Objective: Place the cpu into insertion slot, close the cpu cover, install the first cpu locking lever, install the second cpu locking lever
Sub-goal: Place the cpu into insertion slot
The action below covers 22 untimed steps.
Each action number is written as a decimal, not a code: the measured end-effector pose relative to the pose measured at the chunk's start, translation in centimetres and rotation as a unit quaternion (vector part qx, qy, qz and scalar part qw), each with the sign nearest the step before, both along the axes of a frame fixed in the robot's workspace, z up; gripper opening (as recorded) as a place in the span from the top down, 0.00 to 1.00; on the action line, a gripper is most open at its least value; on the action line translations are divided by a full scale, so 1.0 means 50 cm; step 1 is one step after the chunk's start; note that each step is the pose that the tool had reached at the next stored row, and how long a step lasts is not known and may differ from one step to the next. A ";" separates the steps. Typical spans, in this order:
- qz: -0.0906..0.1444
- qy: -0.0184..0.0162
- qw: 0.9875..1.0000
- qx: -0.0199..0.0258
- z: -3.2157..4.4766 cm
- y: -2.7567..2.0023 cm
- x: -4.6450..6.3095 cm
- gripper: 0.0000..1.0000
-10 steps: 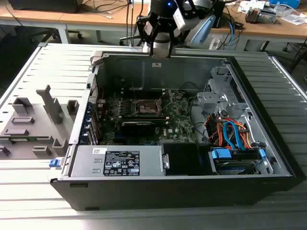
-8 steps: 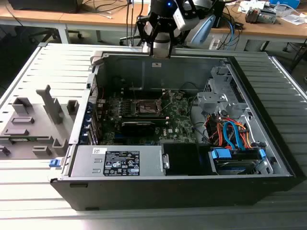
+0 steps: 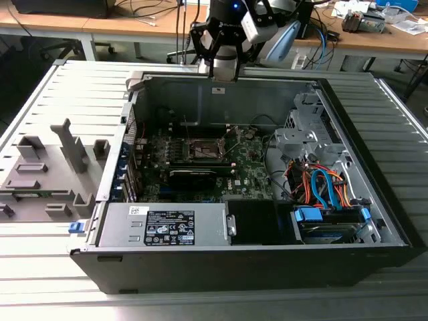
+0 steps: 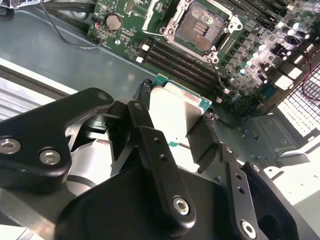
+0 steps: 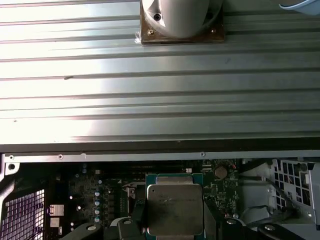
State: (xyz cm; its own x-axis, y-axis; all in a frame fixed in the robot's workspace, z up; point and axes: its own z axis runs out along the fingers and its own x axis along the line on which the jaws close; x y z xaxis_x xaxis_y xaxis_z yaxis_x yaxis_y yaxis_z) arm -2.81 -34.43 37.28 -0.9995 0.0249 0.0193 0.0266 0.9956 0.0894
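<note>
Nearest the lens in the second wrist view are the black jointed metal linkages of the gripper (image 4: 177, 107). Its two fingers (image 4: 142, 120) are clenched on opposite edges of the cpu (image 4: 172, 117), a small flat square chip with a pale silvery metal face and a green border. I read the chip as held clear of the board, face toward the camera, in both wrist views (image 5: 175, 210). The insertion slot (image 4: 202, 27), a dark square socket recess with a thin metal rim, lies well apart from the chip on the green motherboard (image 4: 125, 35); its contact field is bare. The cpu cover (image 4: 161, 15), a thin silvery frame plate, appears tilted up off one side of the socket. A round silver coin cell (image 4: 113, 21) sits near the board's edge. In the exterior view I see the gripper (image 3: 224, 70) above the far wall of the open black computer case (image 3: 254, 271), with the socket (image 3: 204, 150) below it, just behind the black memory slots (image 3: 190, 175). A grey power supply box with a label (image 3: 167, 224) occupies the near wall. The case rests on a ribbed metal table (image 5: 150, 100).
</note>
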 end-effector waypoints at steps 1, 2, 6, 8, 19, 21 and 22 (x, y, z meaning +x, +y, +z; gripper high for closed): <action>0.000 0.000 1.000 0.000 0.000 -0.0011 0.000 0.46; 0.000 0.000 1.000 0.000 0.000 -0.0033 -0.001 0.46; 0.000 0.000 1.000 0.000 0.000 -0.0069 -0.001 0.46; 0.000 0.000 1.000 0.000 0.000 -0.0079 -0.001 0.46; 0.000 0.000 1.000 0.000 -0.004 -0.0121 -0.004 0.46; 0.000 0.000 1.000 0.000 -0.004 -0.0124 -0.004 0.46; 0.000 0.000 1.000 0.000 -0.004 -0.0128 -0.005 0.46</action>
State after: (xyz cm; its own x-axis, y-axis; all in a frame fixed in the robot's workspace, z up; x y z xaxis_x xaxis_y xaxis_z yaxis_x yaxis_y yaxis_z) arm -3.04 -35.07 37.06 -0.9995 0.0248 0.0193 0.0264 0.9957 0.0893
